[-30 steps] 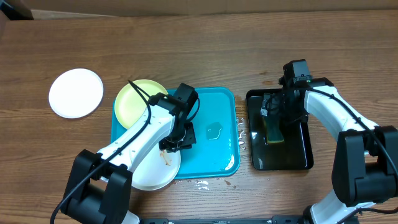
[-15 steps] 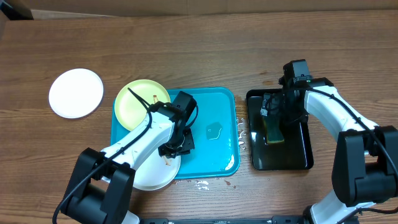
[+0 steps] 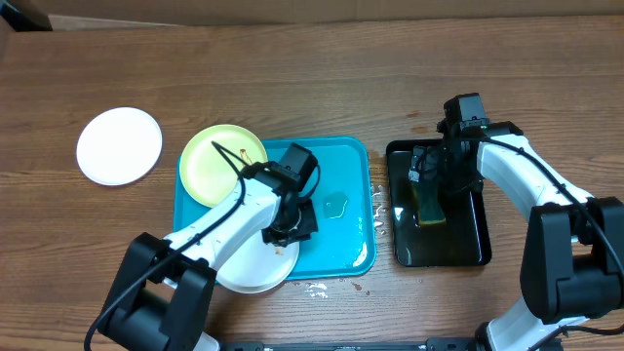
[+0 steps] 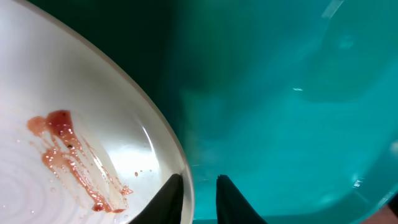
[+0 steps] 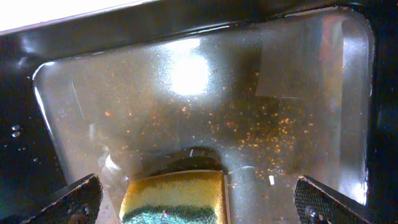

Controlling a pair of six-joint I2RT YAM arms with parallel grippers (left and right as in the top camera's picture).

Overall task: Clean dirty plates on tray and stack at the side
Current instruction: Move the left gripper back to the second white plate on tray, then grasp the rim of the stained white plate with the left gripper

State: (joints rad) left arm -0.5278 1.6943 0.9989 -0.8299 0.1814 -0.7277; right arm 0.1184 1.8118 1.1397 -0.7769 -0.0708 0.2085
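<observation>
step: we secure a dirty plate for wiping | left pincer (image 4: 196, 190) narrow, around rim of smeared plate (image 3: 249, 268), front-left on tray (image 3: 343, 249) | right pincer (image 5: 202, 202) wide over sponge (image 5: 174, 198) in black tray (image 3: 470, 244) | next, we judge: hold the plate steady, close on sponge

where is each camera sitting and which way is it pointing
overhead: fixed above the table, looking straight down; both arms show, left claw at the turquoise tray, right claw over the black tray.
left wrist: on the left arm, looking down at the smeared white plate; fingertips straddle its rim.
right wrist: on the right arm, looking into the black tray at the sponge; fingertips spread wide.
shared: overhead and left wrist both show the smeared white plate.
</observation>
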